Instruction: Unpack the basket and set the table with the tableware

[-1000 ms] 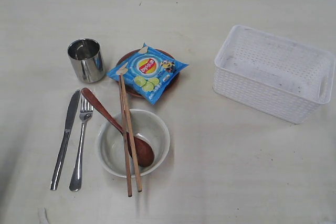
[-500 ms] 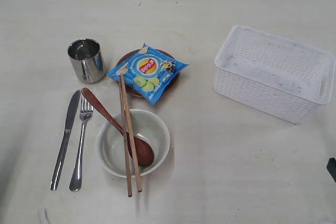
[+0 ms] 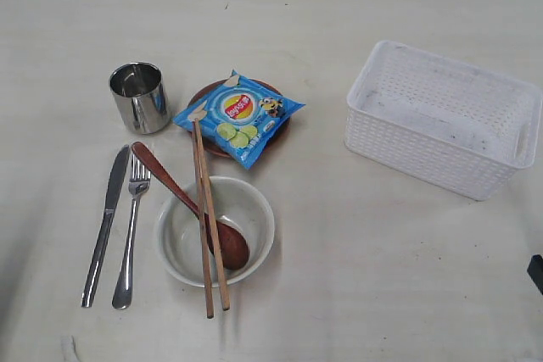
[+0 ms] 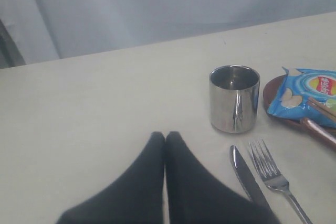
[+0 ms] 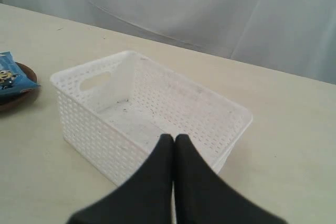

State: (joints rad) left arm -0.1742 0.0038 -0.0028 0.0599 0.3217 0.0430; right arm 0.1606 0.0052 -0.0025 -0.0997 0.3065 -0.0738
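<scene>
Left gripper (image 4: 165,136): I read jaws pressed together, over table (image 3: 365,277), near knife (image 3: 104,226).
Right gripper (image 5: 174,137): jaws pressed together, just before basket (image 3: 416,154).
Bowl (image 3: 182,243): spoon (image 3: 231,247) inside, chopsticks (image 3: 199,167) across rim.
Knife, fork (image 3: 130,235): side by side, left of bowl.
Cup (image 3: 140,97): upright, beyond them.
Plate (image 3: 197,92): beyond bowl, under snack bag (image 3: 240,116).
Basket: upright, right side, well apart.

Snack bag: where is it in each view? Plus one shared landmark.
Exterior view: blue snack bag left of centre, lying on the brown plate.
Left wrist view: bag cut off at the frame edge, beside the steel cup.
Right wrist view: bag corner at the frame edge, apart from the basket.
Shared landmark: the brown plate under it, in all three views.
</scene>
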